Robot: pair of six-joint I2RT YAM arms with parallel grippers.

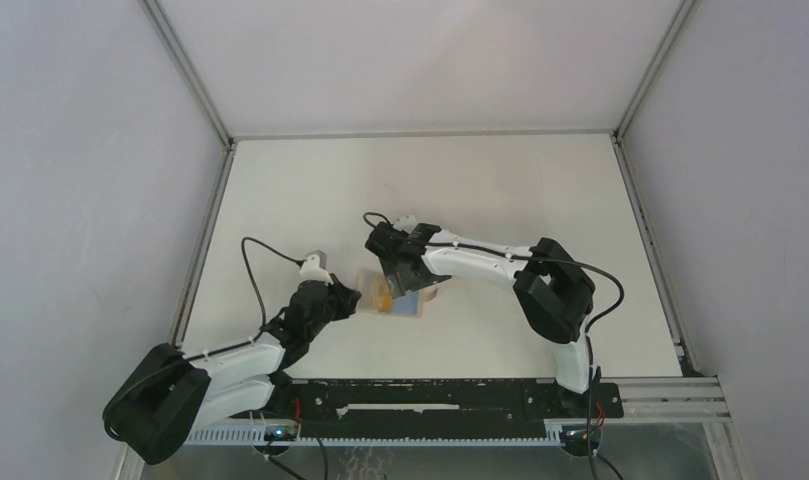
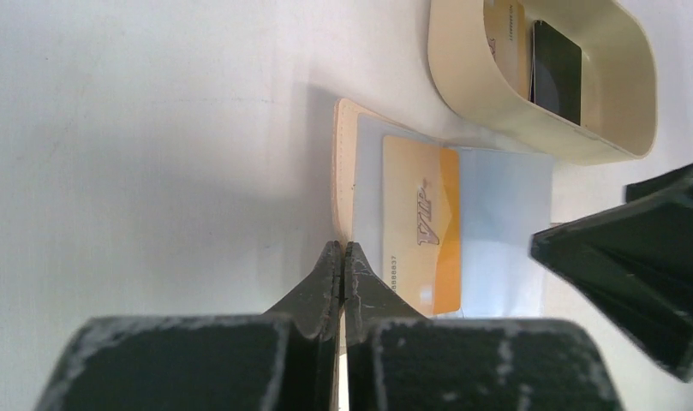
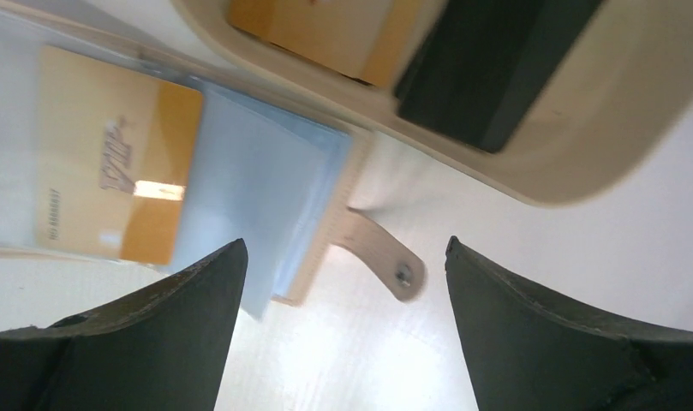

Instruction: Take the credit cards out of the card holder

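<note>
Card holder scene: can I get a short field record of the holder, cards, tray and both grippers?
card holder: open flat on table
in holder: gold VIP card; light blue card sticking partway out
tray: holds black card and second gold card
left gripper: shut, tips at holder's edge; pinch unclear
right gripper: open, at light blue card's free end, holding nothing

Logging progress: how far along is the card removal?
Done: black card and orange card lie in the tan oval tray. In hand: left tool shut at the tan card holder's edge, right tool open above. Left: gold VIP card and light blue card still inside.
</note>
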